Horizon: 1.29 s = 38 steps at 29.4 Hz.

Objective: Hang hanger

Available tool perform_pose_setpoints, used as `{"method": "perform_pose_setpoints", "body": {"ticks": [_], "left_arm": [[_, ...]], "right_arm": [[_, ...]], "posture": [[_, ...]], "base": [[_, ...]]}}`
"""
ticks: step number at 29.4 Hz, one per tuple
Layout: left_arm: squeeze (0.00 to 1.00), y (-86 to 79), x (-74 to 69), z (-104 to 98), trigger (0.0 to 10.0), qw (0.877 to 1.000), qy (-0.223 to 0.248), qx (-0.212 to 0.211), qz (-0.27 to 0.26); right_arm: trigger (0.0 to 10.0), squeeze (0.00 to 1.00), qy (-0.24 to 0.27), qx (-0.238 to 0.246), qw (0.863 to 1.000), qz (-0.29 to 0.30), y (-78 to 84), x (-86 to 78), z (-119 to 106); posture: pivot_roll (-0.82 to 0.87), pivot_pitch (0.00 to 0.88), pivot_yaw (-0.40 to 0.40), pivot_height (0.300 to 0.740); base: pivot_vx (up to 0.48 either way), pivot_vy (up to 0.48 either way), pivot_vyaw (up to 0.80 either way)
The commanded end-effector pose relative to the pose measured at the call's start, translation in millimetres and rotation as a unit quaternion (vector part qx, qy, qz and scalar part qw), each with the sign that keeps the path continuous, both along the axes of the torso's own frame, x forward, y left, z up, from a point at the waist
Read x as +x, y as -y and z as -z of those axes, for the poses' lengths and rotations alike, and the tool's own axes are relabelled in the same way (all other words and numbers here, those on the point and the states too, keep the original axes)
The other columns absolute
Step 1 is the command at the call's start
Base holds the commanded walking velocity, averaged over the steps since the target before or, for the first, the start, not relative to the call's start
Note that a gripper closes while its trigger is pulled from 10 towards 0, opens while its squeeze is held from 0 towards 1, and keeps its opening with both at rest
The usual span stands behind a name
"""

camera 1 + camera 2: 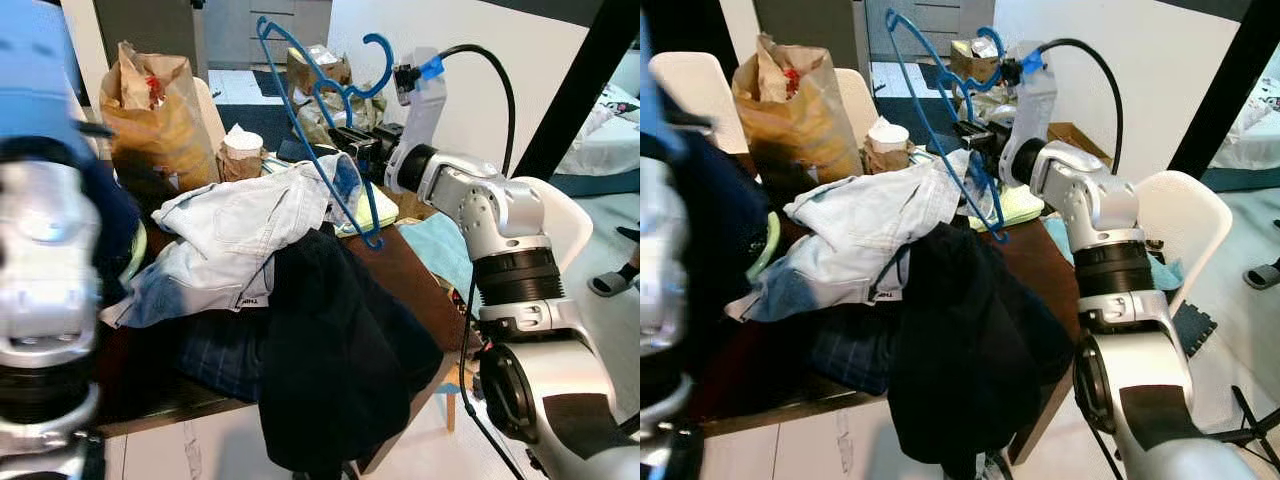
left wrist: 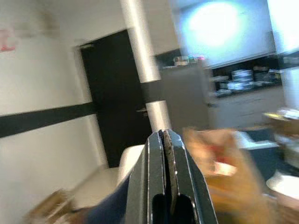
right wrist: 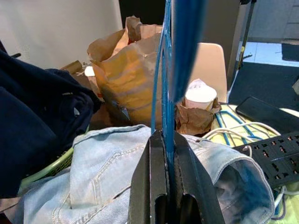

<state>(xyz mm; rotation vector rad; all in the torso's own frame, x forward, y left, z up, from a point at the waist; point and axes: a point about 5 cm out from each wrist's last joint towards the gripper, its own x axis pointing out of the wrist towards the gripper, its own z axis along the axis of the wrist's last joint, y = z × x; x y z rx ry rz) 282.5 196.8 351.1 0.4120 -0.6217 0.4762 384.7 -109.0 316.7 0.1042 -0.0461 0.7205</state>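
A blue wire hanger (image 1: 318, 110) is held up above the cluttered table, its hook curling at the top right. My right gripper (image 1: 350, 140) is shut on it near the neck; in the right wrist view the blue hanger (image 3: 168, 70) runs straight up from between the closed fingers (image 3: 152, 182). My left arm (image 1: 45, 300) is raised close to the camera at the left, with dark cloth beside it. In the left wrist view the left gripper (image 2: 167, 140) is shut with nothing between its fingers, pointing toward a dark door.
A pale denim garment (image 1: 240, 235) and a black garment (image 1: 340, 350) are heaped on the brown table (image 1: 400, 270). Behind them stand a brown paper bag (image 1: 150, 110), a paper cup (image 1: 243, 148) and a white chair (image 1: 560, 230). A power strip (image 3: 275, 156) lies nearby.
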Motion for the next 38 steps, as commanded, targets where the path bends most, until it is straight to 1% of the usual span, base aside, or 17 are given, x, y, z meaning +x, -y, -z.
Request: {"method": "perform_pose_setpoints", "body": {"ticks": [1, 3, 8, 20, 22, 24, 26, 27, 29, 30, 31, 32, 34, 35, 36, 37, 38], "left_arm": [[0.00, 9.5, -6.2, -4.1, 0.0, 1.000, 0.018, 0.013, 0.008], [0.00, 32.2, -4.0, 17.1, 0.0, 0.998, -0.022, 0.000, 0.052], [0.00, 56.3, -7.8, 43.9, 0.0, 0.992, -0.076, -0.002, 0.098], [0.00, 86.7, -18.8, 72.5, 0.0, 0.980, -0.129, 0.015, 0.152], [0.00, 100.2, -21.9, 83.1, 0.0, 0.969, -0.151, 0.007, 0.193], [0.00, 131.5, -27.6, 116.1, 0.0, 0.923, -0.249, -0.030, 0.291], [0.00, 140.7, -30.9, 126.1, 0.0, 0.905, -0.280, -0.043, 0.316], [0.00, 140.7, -30.9, 126.1, 0.0, 0.905, -0.280, -0.043, 0.316], [0.00, 155.1, -41.2, 169.9, 0.0, 0.834, -0.425, -0.039, 0.349], [0.00, 158.3, -46.8, 184.5, 0.4, 0.806, -0.473, -0.033, 0.356], [0.00, 158.9, -48.8, 188.3, 0.5, 0.797, -0.486, -0.038, 0.356], [0.00, 159.3, -48.9, 186.3, 4.9, 0.792, -0.488, -0.054, 0.363], [0.00, 159.5, -48.1, 182.3, 4.9, 0.789, -0.484, -0.074, 0.370], [0.00, 159.5, -48.1, 182.3, 4.9, 0.789, -0.484, -0.074, 0.370], [0.00, 158.3, -47.4, 180.7, 10.0, 0.792, -0.482, -0.078, 0.367], [0.00, 158.3, -47.4, 180.7, 10.0, 0.792, -0.482, -0.078, 0.367], [0.00, 143.7, -36.5, 163.9, 10.0, 0.831, -0.438, -0.092, 0.331]], "right_arm": [[10.0, 0.00, 0.010, 0.000, 1.000, 0.004, 1.0, 0.6, -5.3], [10.0, 0.00, 0.012, 0.001, 1.000, 0.008, 3.1, 1.6, -5.7], [10.0, 0.00, 0.013, 0.000, 1.000, 0.009, 4.6, 2.3, -5.0], [10.0, 0.00, 0.017, -0.001, 1.000, 0.016, 7.0, 4.4, -7.2], [10.0, 0.00, 0.015, -0.003, 1.000, 0.019, 7.3, 5.5, -7.2], [10.0, 0.00, 0.009, -0.010, 1.000, 0.025, 7.1, 7.1, -5.5], [10.0, 0.00, 0.007, -0.012, 1.000, 0.026, 6.9, 7.6, -4.8], [10.0, 0.00, 0.007, -0.012, 1.000, 0.026, 6.9, 7.6, -4.8], [10.0, 0.00, 0.002, -0.017, 1.000, 0.025, 6.1, 7.8, -2.1], [10.0, 0.00, 0.001, -0.019, 1.000, 0.025, 5.9, 7.9, -1.4], [10.0, 0.00, -0.001, -0.021, 0.999, 0.025, 5.6, 8.0, -0.4], [10.0, 0.00, -0.004, -0.023, 0.999, 0.025, 5.1, 8.1, 0.7], [10.0, 0.00, -0.006, -0.025, 0.999, 0.025, 4.5, 8.2, 2.0], [10.0, 0.00, -0.006, -0.025, 0.999, 0.025, 4.5, 8.2, 2.0], [10.0, 0.00, -0.006, -0.026, 0.999, 0.024, 4.1, 8.2, 2.3], [10.0, 0.00, -0.006, -0.026, 0.999, 0.024, 4.1, 8.2, 2.3], [10.0, 0.00, -0.006, -0.029, 0.999, 0.022, 2.7, 8.2, 2.8]], "posture": [[0.02, 0.000, -0.059, 0.740], [0.03, 0.000, -0.058, 0.740], [0.03, 0.000, -0.058, 0.740], [0.03, 0.000, -0.062, 0.740], [0.04, 0.000, -0.066, 0.740], [0.04, 0.000, -0.064, 0.740], [0.04, 0.000, -0.064, 0.740], [0.04, 0.000, -0.064, 0.740], [0.04, 0.000, -0.063, 0.740], [0.04, 0.000, -0.063, 0.740], [0.04, 0.000, -0.066, 0.740], [0.04, 0.000, -0.067, 0.740], [0.04, 0.000, -0.067, 0.740], [0.04, 0.000, -0.067, 0.740], [0.04, 0.000, -0.067, 0.740], [0.04, 0.000, -0.067, 0.740], [0.04, 0.000, -0.071, 0.740]], "base": [[0.000, 0.000, 0.00], [0.000, 0.000, 0.00], [0.000, 0.000, 0.00], [0.000, 0.000, 0.00], [0.000, 0.000, 0.00], [0.000, 0.000, 0.00], [0.000, 0.000, 0.00], [0.000, 0.000, 0.00], [0.000, 0.000, 0.00], [0.000, 0.000, 0.00], [0.000, 0.000, 0.00], [0.000, 0.000, 0.00], [0.000, 0.000, 0.00], [0.000, 0.000, 0.00], [0.000, 0.000, 0.00], [0.000, 0.000, 0.00], [0.000, 0.000, 0.00]]}}
